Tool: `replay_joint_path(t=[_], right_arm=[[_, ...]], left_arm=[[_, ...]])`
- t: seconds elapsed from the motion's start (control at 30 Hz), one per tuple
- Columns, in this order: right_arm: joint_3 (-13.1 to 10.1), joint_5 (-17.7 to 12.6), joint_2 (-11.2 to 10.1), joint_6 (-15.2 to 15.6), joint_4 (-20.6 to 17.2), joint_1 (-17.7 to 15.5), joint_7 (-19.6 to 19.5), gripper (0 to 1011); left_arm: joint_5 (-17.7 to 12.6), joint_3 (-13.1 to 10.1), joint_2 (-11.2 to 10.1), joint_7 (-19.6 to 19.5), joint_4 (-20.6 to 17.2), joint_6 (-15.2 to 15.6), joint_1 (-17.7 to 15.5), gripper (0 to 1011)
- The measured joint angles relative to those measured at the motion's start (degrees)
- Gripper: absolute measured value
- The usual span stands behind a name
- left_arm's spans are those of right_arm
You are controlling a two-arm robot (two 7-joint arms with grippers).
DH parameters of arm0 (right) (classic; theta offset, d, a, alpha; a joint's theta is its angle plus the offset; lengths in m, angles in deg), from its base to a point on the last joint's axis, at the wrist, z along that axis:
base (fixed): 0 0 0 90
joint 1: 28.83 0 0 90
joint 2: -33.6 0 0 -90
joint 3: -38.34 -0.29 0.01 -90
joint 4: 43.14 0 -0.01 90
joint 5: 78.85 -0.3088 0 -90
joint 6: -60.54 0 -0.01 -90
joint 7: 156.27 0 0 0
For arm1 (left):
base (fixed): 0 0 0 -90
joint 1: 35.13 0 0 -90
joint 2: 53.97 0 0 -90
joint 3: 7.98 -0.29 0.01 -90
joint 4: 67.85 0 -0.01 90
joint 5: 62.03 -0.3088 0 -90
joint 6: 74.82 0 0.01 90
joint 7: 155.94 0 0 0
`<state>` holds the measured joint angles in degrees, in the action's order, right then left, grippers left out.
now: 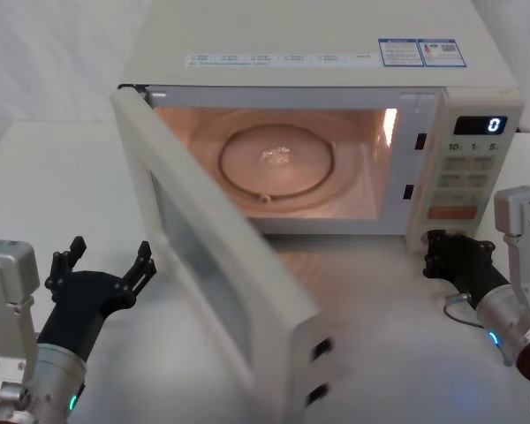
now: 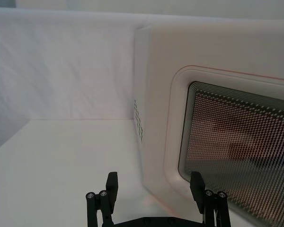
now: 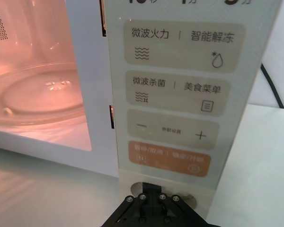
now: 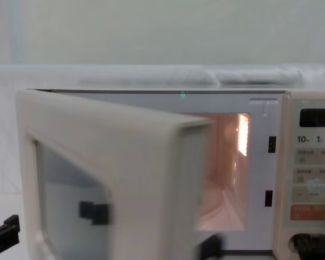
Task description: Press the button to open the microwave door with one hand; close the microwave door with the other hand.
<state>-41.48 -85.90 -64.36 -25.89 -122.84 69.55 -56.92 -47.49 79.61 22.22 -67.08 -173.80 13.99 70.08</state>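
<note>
The cream-white microwave (image 1: 318,53) stands at the back with its cavity lit and the glass turntable (image 1: 278,163) showing. The microwave door (image 1: 221,265) is swung partly open toward me on its left hinge, its free edge blurred. My right gripper (image 1: 435,253) is shut, with its tips against the button (image 3: 190,196) at the bottom of the control panel, below the orange-pink key (image 3: 170,158). My left gripper (image 1: 108,256) is open, low on the table left of the door. In the left wrist view it (image 2: 154,182) faces the door's outer side (image 2: 161,118), a short way off.
The display (image 1: 480,124) reads 0. A thin cable (image 1: 455,305) loops on the white table (image 1: 380,353) by my right arm, and a black cord (image 3: 270,85) runs behind the oven. The open door spans the middle of the table between the arms.
</note>
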Motion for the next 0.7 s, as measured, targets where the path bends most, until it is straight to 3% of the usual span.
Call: replay_joint_path(t=[0.7], right_arm=[[-0.6, 0.4, -0.2, 1.0, -2.1, -2.1, -0.3, 0]], left_arm=[[0.0, 0.0, 0.0, 0.0, 0.0, 0.0, 0.0, 1001]])
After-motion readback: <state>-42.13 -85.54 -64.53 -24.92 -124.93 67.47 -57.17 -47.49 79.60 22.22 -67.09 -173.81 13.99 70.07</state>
